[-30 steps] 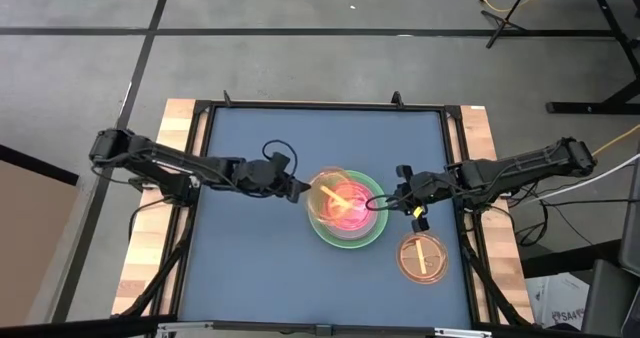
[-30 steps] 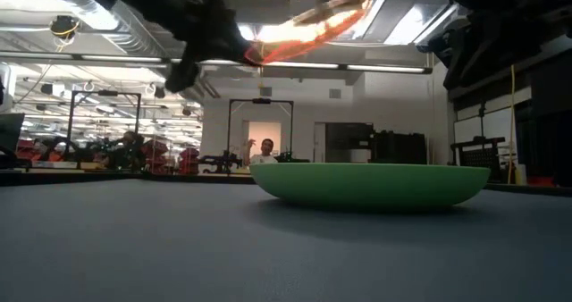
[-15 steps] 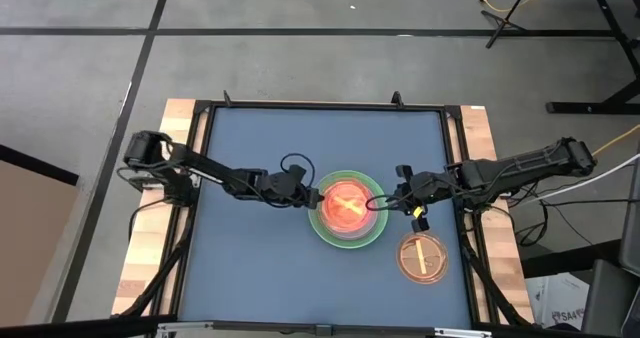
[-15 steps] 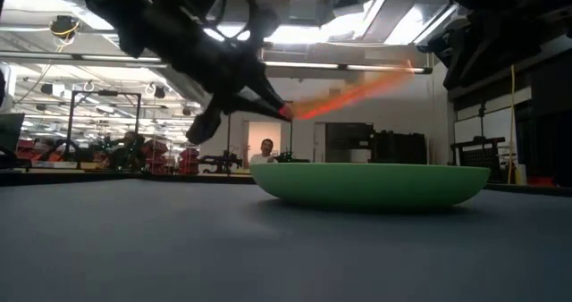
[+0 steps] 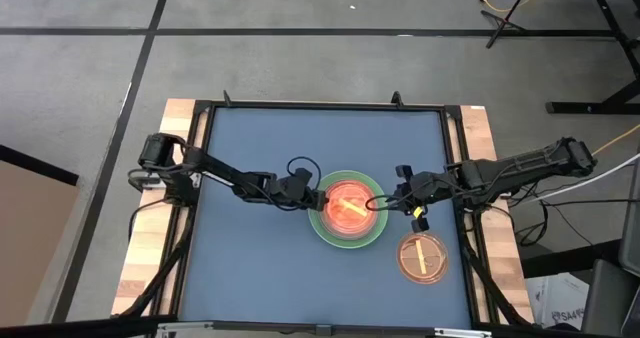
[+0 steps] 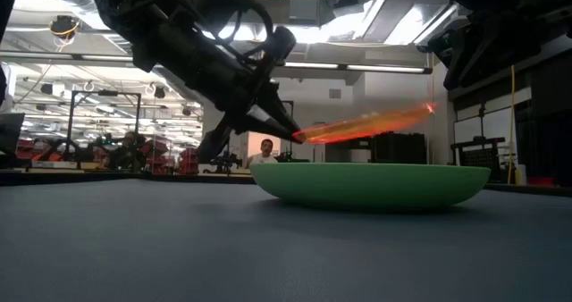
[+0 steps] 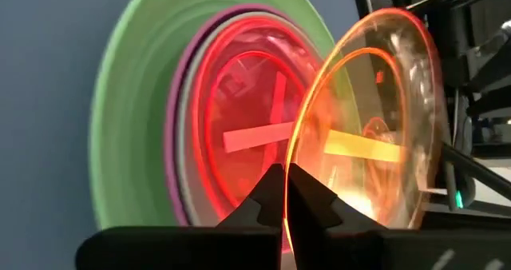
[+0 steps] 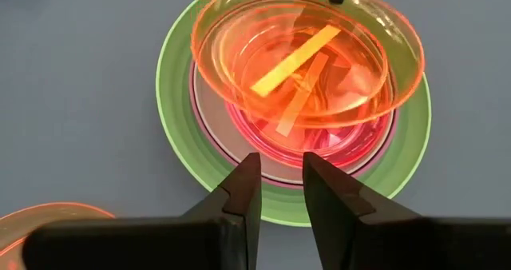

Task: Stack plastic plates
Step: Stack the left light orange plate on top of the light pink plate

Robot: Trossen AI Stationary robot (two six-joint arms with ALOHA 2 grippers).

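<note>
Lowered since a second ago, left gripper pinches orange plate tilted just above green plate; right gripper waits nearby, slightly parted, empty

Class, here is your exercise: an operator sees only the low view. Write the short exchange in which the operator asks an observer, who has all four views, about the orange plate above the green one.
Operator: Which arm holds the orange plate?
Observer: The left gripper pinches the orange plate by its rim, tilted over the stack.
Operator: I see only the green plate's wall. What is inside it?
Observer: The green plate holds a magenta plate, a pale plate and a pink plate, nested.
Operator: Any plates left outside?
Observer: A second orange plate lies on the table near the right arm, whose right gripper hovers open at the stack's edge.
</note>
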